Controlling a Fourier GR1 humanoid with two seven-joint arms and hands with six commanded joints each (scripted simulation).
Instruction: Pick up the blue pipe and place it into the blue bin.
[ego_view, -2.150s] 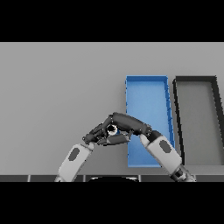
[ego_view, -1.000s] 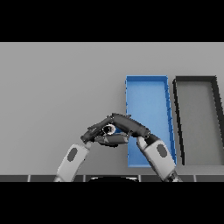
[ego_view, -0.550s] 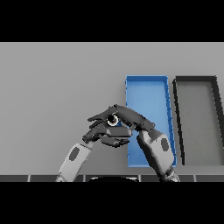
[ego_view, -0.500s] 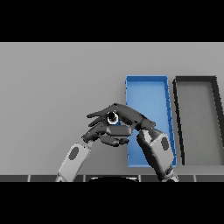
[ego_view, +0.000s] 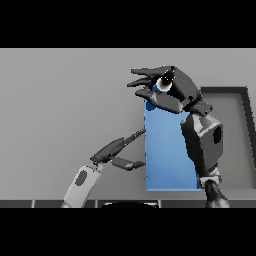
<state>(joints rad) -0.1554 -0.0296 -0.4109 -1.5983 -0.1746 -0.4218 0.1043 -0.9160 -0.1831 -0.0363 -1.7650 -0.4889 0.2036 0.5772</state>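
The right hand (ego_view: 172, 90) is up above the far end of the blue bin (ego_view: 167, 160), its fingers curled round the blue pipe (ego_view: 161, 85). Little of the pipe can be seen: a pale round collar with a black tip sticking out of it shows between the fingers and the thumb, and a sliver of blue shows just beside that at the lower left. How long the pipe is I cannot tell, since the hand covers its middle. The fingers point off to the left, past the bin's left wall, and the white and grey forearm runs down over the right side of the bin. The bin is a long, shallow blue box lying lengthwise away from the robot, with a flat blue floor and a low rim. Just to its right sits a dark grey bin (ego_view: 240, 145) of much the same shape, partly hidden behind the right arm. The left hand (ego_view: 116, 150) is lower down, at the bin's left wall, with its fingers held out straight toward the bin and the thumb stretched below them; it holds nothing. Everything stands on a plain grey counter (ego_view: 60, 100) that fills the view to the far edge, smooth and unmarked.
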